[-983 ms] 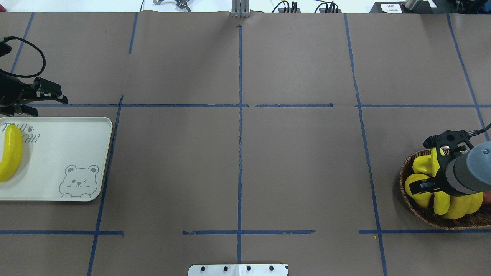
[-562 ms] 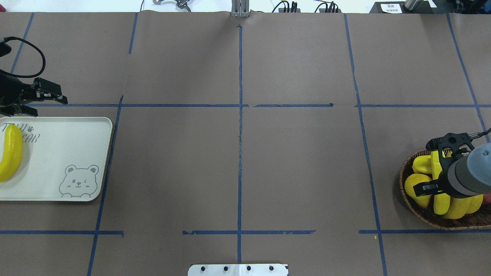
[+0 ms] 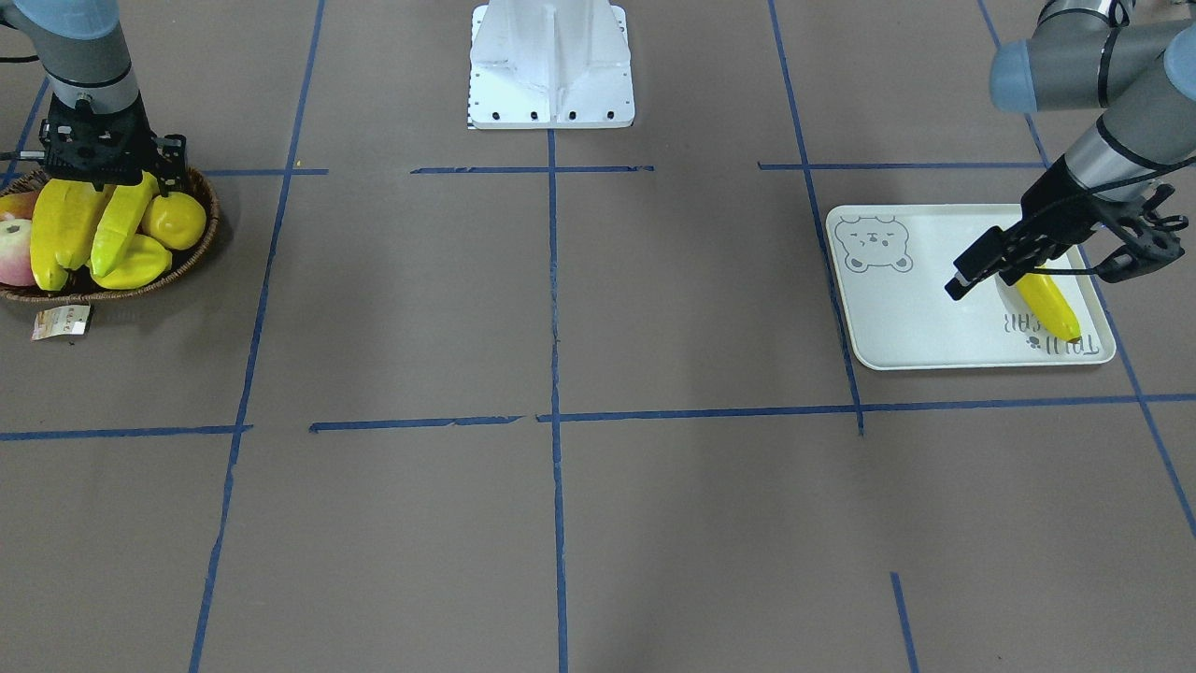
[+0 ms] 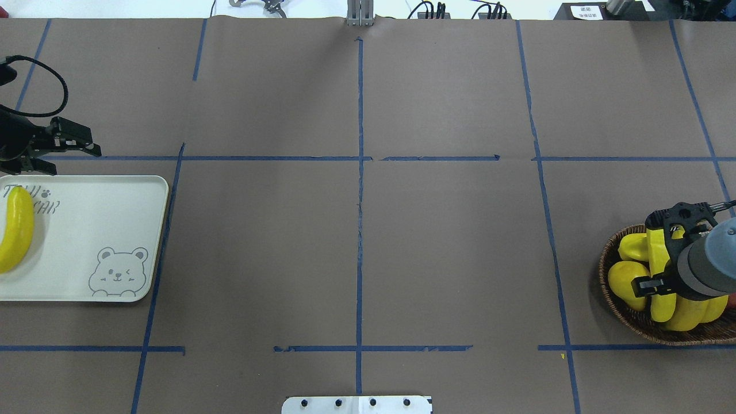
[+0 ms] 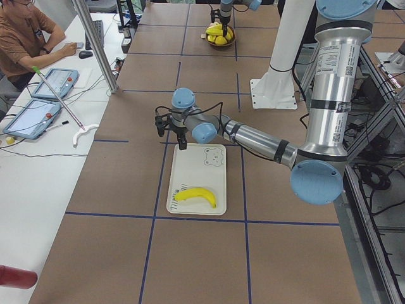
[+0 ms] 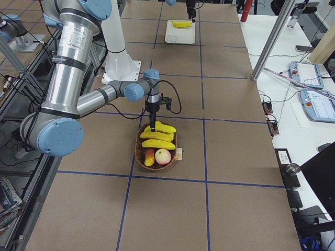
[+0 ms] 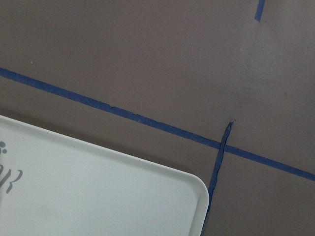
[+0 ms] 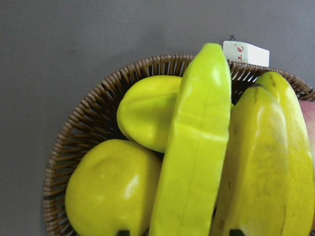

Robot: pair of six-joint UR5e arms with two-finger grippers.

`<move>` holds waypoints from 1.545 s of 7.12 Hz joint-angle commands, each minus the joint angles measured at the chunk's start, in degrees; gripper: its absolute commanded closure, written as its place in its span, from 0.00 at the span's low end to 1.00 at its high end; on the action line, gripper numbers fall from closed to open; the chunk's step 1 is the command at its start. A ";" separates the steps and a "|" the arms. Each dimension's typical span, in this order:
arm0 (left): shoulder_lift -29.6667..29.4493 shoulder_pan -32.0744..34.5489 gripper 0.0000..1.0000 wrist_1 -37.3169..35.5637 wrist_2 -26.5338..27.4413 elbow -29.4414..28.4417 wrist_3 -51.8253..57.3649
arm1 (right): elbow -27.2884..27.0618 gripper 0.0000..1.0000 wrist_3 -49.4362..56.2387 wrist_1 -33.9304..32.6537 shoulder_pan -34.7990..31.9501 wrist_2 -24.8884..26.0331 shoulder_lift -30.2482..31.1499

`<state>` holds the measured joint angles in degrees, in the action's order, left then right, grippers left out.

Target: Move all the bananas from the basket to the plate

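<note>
Right end effector, jaws wide, is straddling the top banana in basket; centring mid-length before closing seems best.

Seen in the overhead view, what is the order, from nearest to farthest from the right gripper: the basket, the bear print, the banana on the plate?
1. The basket, under the right gripper.
2. The bear print, far left.
3. The banana, on the plate at the left edge.

Brown paper gridded with blue tape lines covers the table, beside a white desk.
</note>
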<state>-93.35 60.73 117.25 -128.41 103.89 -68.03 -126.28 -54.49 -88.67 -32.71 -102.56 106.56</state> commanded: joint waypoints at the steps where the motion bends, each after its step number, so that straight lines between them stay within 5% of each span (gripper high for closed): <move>1: 0.01 0.00 0.00 0.00 0.00 0.00 0.00 | -0.02 0.51 -0.01 -0.01 0.02 -0.01 0.05; 5: 0.01 0.00 0.00 0.00 0.00 -0.09 0.00 | -0.98 0.94 -0.01 -0.01 -0.16 -0.01 0.05; 10: 0.01 0.00 0.00 0.00 -0.09 -0.09 0.00 | -5.72 1.00 0.08 -3.26 -0.51 -0.18 0.58; 11: 0.01 0.00 0.00 0.00 -0.09 -0.09 0.00 | -7.56 1.00 0.87 -5.35 -2.69 -3.31 0.23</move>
<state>-93.34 60.73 117.25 -128.47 103.80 -68.03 -132.05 -54.22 -92.33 -33.71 -103.48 107.00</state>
